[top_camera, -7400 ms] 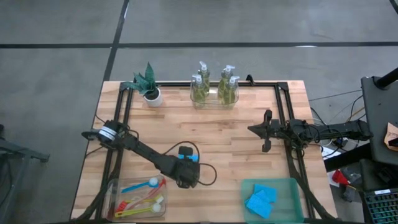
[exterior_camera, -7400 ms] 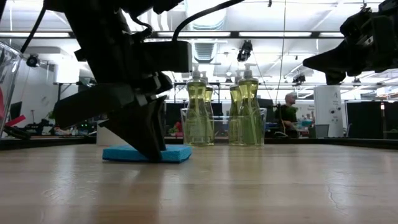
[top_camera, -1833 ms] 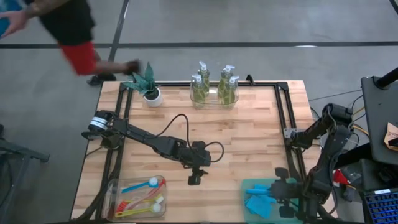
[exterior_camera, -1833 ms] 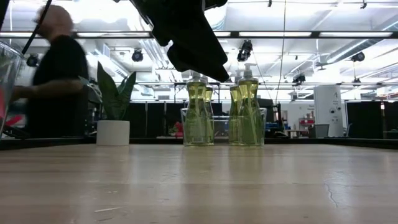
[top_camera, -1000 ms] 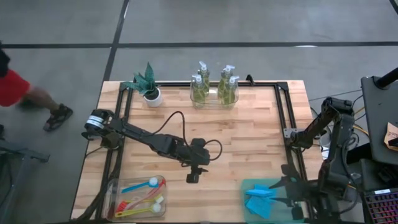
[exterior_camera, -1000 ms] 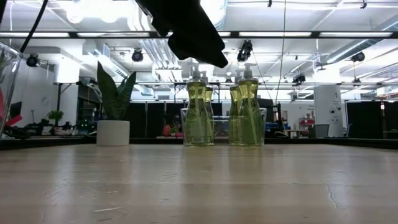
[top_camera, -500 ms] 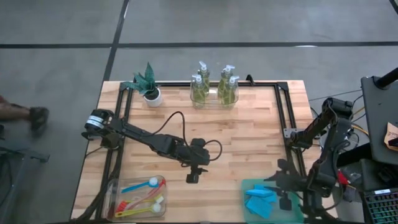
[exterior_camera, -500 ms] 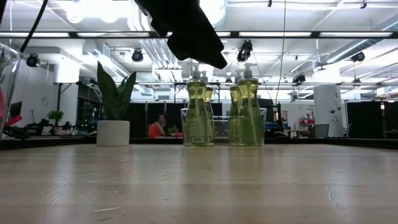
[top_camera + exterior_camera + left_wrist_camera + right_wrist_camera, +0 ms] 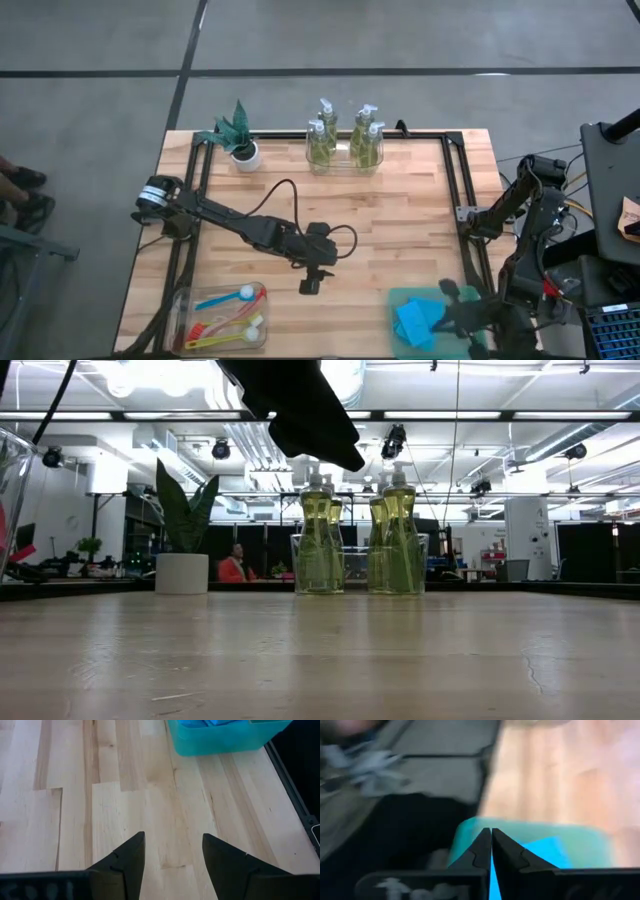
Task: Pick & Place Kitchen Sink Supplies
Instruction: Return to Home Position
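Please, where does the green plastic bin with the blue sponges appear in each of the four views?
High view: the green plastic bin is at the lower right, on the table's corner.
Low view: not in it.
Left wrist view: at the top edge, beyond the open left gripper.
Right wrist view: in the centre, just behind the shut right gripper.
Shared landmark: the blue rectangular sponges lying inside it.

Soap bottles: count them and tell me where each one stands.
4, all in the clear bin at the far edge of the table: near-left bottle, far-left bottle, far-right bottle, near-right bottle. None seems hidden.
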